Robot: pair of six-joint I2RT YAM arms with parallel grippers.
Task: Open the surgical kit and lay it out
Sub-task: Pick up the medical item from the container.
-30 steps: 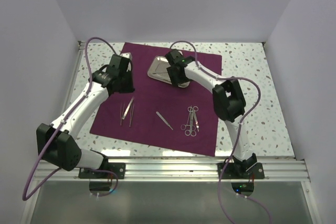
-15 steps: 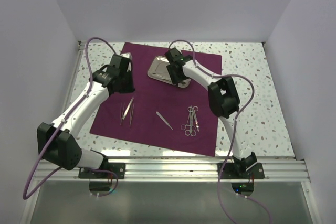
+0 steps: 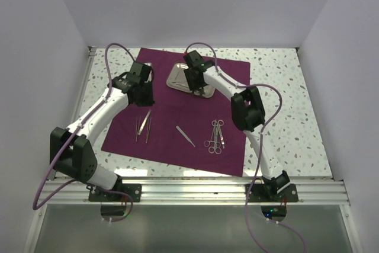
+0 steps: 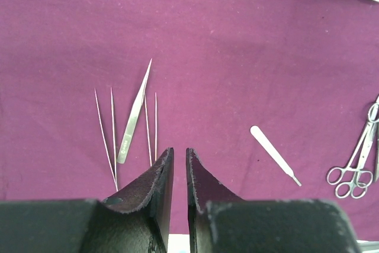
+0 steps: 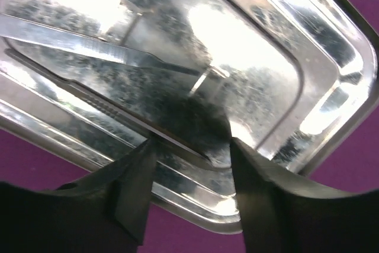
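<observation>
The surgical kit lies open: a maroon cloth (image 3: 177, 117) is spread flat, with a steel tray (image 3: 176, 79) at its back. Tweezers (image 3: 144, 124), a slim flat handle (image 3: 185, 135) and scissors (image 3: 216, 136) lie on the cloth. My right gripper (image 5: 192, 142) is open, low inside the tray (image 5: 334, 87), its fingers either side of the end of a thin dark instrument (image 5: 106, 108). A second silver instrument (image 5: 89, 45) lies beside it. My left gripper (image 4: 179, 152) hovers above the tweezers (image 4: 135, 117), its jaws nearly together with nothing between them.
The speckled tabletop (image 3: 278, 87) shows around the cloth. White walls close in on three sides. The arms' mounting rail (image 3: 195, 191) runs along the near edge. A purple cable (image 3: 118, 51) loops over each arm.
My right gripper has shifted a little left and further over the tray, and its jaws have narrowed. The left arm's elbow has swung inward while its gripper stays over the tweezers.
</observation>
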